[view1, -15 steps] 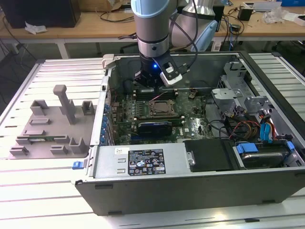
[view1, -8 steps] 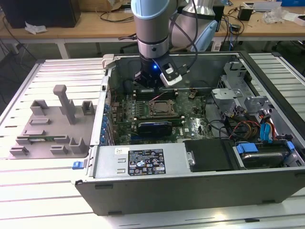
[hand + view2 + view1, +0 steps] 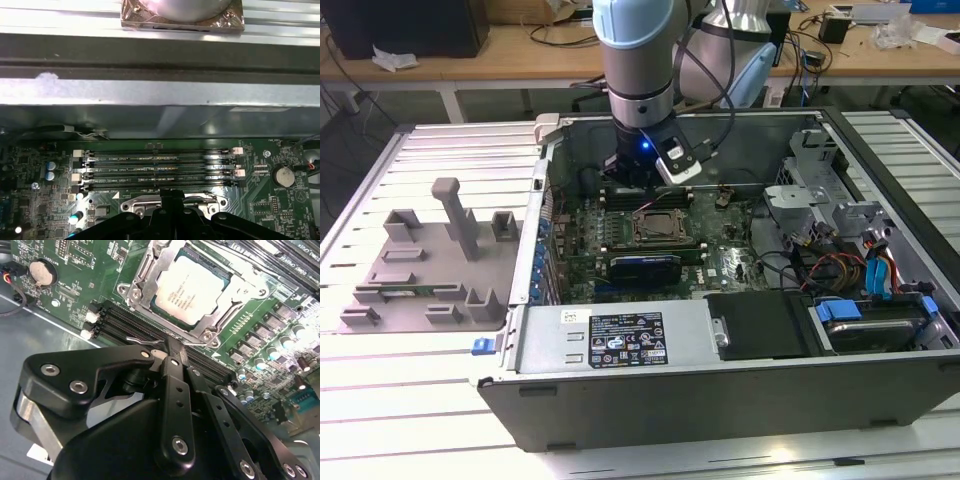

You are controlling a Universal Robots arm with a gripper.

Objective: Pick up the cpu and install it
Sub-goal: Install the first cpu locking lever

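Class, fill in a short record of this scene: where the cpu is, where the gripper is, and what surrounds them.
cpu: seated in the socket frame on the motherboard
gripper: above the memory slots beside the socket, holding nothing visible
motherboard: inside the open computer case
grey fixture tray: outside the case, at the exterior view's left

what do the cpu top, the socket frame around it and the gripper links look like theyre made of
The cpu top looks like matte silvery-grey metal, dully reflecting light. The socket frame around it seems to be brighter bare metal, with glinting edges and screws. The gripper links look like black-coated or anodised metal, smooth with a satin sheen and steel bolts, though hard plastic cannot be ruled out.
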